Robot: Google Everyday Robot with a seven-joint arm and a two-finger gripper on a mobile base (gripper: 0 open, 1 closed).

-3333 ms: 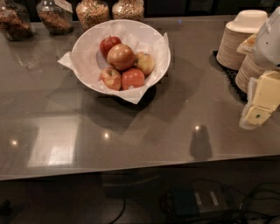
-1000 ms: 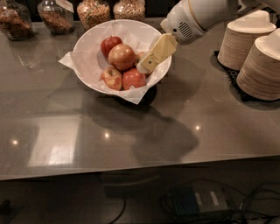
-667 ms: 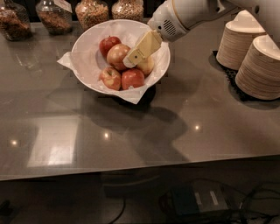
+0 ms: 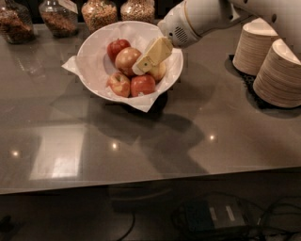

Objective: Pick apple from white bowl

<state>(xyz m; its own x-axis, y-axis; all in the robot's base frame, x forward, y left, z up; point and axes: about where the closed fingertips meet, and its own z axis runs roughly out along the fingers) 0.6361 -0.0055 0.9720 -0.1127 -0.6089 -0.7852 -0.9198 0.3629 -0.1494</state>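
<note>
The white bowl (image 4: 94,56), lined with crumpled white paper, sits on the grey counter at the back left. It holds several apples. The largest apple (image 4: 126,59), pale yellow-orange with a red blush, lies in the middle. A dark-red apple (image 4: 116,47) is behind it, two reddish apples lie in front, and a yellow-green one (image 4: 159,73) is at the right. My gripper (image 4: 141,65) reaches in from the upper right and its cream fingers point down-left, with the tips above the apples.
Two stacks of beige paper bowls (image 4: 277,70) stand on a black mat at the right. Several glass jars of grains and nuts (image 4: 99,12) line the back edge. The counter's front edge (image 4: 141,181) runs across below, with cables and a box under it.
My gripper came from the right side of the counter, crossed over to the bowl and moved left over the apples. Its tips now hover above the apples.
</note>
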